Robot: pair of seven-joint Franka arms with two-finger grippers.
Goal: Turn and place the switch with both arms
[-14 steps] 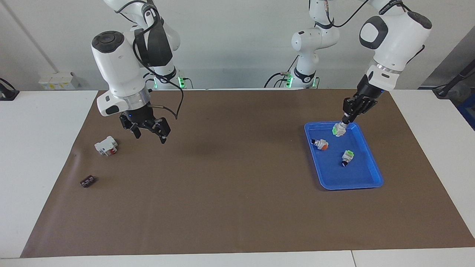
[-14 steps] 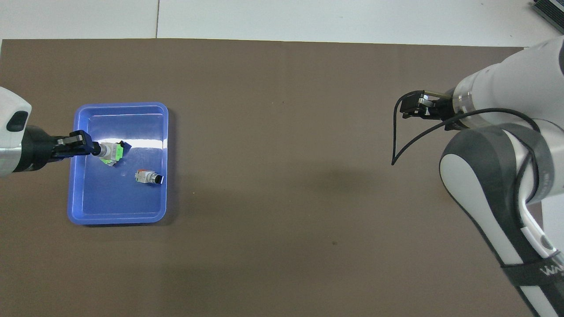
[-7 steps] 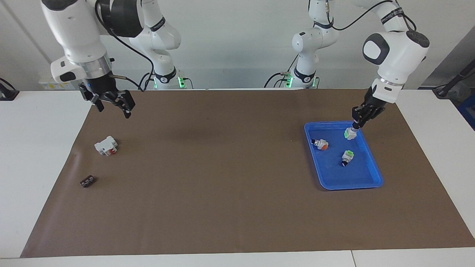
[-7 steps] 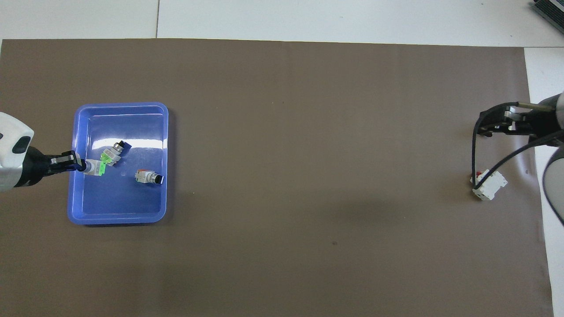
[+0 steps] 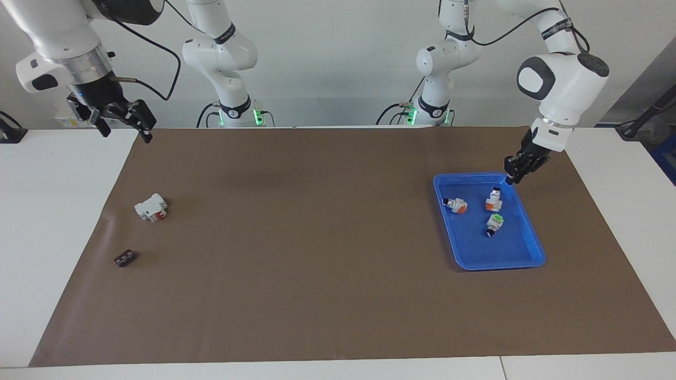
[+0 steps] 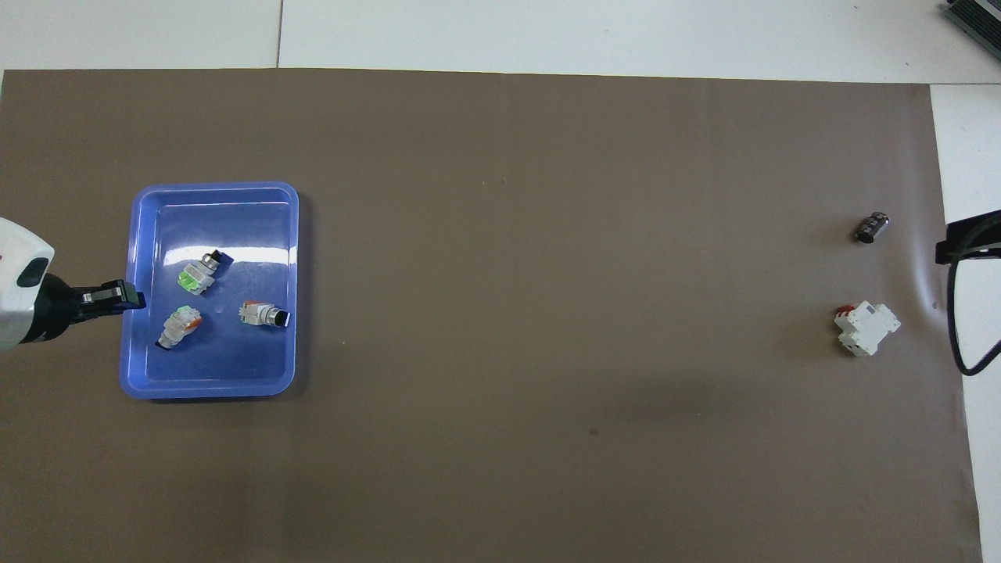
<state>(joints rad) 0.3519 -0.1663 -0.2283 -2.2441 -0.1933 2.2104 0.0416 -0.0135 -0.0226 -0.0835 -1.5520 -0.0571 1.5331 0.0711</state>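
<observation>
The switch (image 5: 494, 198) (image 6: 178, 324) is lying on its side on the floor of the blue tray (image 5: 529, 252) (image 6: 211, 389). It is sitting in the part of the tray nearer to the robots and toward the left arm's end of the tabletop (image 5: 53, 221). Its black knob is pointing toward the robots and its coloured end away from them.

Two more switches are sharing the tray, each lying apart from it. The green-capped switch (image 5: 494, 222) (image 6: 197, 274) is lying farther from the robots. The orange-ended switch (image 5: 455, 205) (image 6: 263, 314) is lying beside it, toward the right arm's end.

The left tool (image 5: 513, 176) (image 6: 125, 298) is hanging over the tray's rim at the left arm's end, near the switch, not touching it. Whether this tool is open or closed cannot be told.

The tray is resting on a brown mat (image 5: 317, 274) (image 6: 547, 234) that is covering most of the tabletop. At the mat's other end, well apart from the tray, a white breaker with a red part (image 5: 151, 207) (image 6: 866, 328) is lying. A small black piece (image 5: 124, 258) (image 6: 872, 227) is lying farther from the robots than the breaker.

The right tool (image 5: 124, 126) is waiting high by the mat's edge at the right arm's end. Its jaws are standing spread open, gripping nothing. In the overhead view only a black part of it (image 6: 968, 238) is showing at the edge.
</observation>
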